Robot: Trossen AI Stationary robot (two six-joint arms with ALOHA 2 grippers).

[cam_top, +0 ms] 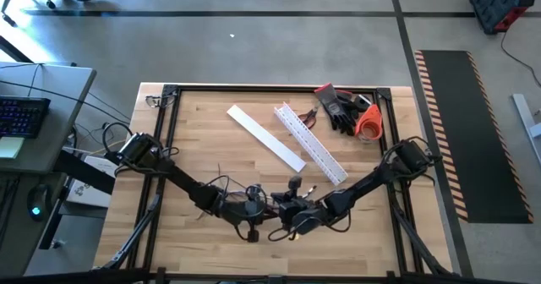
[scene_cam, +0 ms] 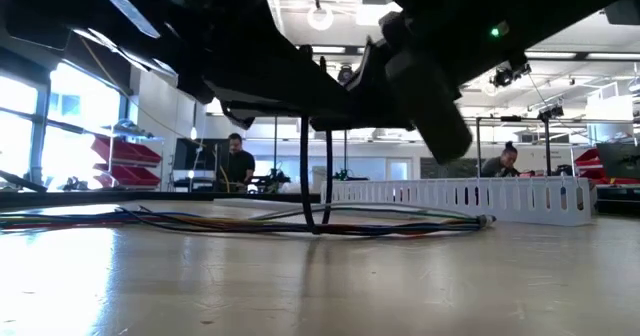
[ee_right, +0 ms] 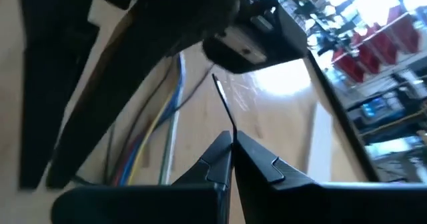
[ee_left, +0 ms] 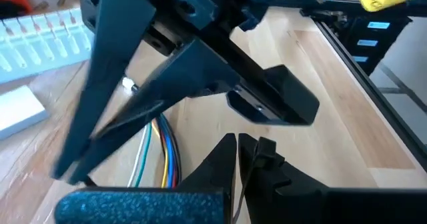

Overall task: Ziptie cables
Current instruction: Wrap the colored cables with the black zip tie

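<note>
The cables lie left-to-right near the surface's middle, under both arms. Right gripper pinches a ziptie tail; left gripper pinches another thin strand.

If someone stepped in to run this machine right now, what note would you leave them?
Left hand: shut, low over the near middle of the table.
Right hand: shut on a thin dark strip, probably the ziptie, close to the left hand.
Cables: flat on the table under both arms, a dark loop hanging around them.
Done: loop seems started.
Left: tighten it.
</note>
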